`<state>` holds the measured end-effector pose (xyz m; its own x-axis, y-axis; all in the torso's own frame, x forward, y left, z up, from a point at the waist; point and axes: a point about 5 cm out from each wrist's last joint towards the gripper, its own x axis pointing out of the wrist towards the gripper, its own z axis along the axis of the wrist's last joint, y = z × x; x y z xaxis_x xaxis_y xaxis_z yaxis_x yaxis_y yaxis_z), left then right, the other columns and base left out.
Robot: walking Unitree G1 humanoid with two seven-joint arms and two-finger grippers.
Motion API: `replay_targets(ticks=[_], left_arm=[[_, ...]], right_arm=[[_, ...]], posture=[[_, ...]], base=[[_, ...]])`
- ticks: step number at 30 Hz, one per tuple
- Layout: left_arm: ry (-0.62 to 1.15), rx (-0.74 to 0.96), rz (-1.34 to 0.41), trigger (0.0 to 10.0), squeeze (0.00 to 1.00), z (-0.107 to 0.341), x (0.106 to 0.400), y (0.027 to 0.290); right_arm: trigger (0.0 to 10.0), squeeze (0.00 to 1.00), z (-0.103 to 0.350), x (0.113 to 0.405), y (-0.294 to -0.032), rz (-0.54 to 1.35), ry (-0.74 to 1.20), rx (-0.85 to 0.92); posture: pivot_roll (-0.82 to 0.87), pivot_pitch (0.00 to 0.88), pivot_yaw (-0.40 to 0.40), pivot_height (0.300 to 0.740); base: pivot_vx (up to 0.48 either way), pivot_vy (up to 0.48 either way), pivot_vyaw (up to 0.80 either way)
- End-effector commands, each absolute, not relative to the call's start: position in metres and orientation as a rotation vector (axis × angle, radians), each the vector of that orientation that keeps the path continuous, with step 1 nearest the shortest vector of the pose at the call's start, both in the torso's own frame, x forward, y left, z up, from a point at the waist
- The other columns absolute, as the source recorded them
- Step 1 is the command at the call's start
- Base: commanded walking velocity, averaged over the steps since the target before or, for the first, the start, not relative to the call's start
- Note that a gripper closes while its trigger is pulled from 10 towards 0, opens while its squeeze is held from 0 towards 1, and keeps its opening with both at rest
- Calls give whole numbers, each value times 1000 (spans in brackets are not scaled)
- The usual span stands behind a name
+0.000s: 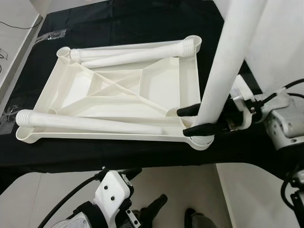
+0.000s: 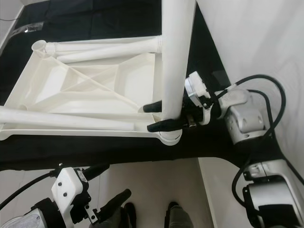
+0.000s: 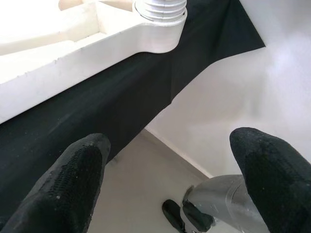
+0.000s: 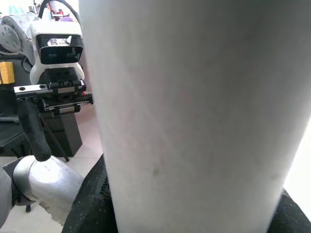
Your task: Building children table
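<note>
Right gripper (image 1: pixel 197 119) around upright leg (image 1: pixel 227 66)

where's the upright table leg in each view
Left eye view: upright leg right of centre, right claw clamped near its foot.
Right eye view: leg at centre top.
Left wrist view: its threaded foot in the corner socket, at the top edge.
Right wrist view: leg close up.
Shared landmark: tabletop's corner socket.

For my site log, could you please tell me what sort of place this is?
Probably a plain indoor room set up as an assembly station: a black-draped table, white walls, a pale floor, and an upturned white plastic tabletop whose upright leg the right claw holds.
</note>
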<state>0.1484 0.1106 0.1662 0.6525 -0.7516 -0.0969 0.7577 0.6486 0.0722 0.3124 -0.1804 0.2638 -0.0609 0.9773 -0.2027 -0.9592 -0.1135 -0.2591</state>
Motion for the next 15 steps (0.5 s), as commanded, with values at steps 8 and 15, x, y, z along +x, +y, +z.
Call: replay_targets(ticks=[8, 15], left_arm=[[94, 129, -864, 10000, 0, 163, 147, 113], [93, 129, -864, 10000, 0, 163, 148, 113]], right_arm=[[10000, 0, 232, 308, -171, 1698, 50, -319], [10000, 0, 222, 313, -161, 1642, 55, -370]], posture=[[136, 340, 134, 740], [129, 339, 128, 740]], base=[[0, 0, 0], [0, 0, 0]])
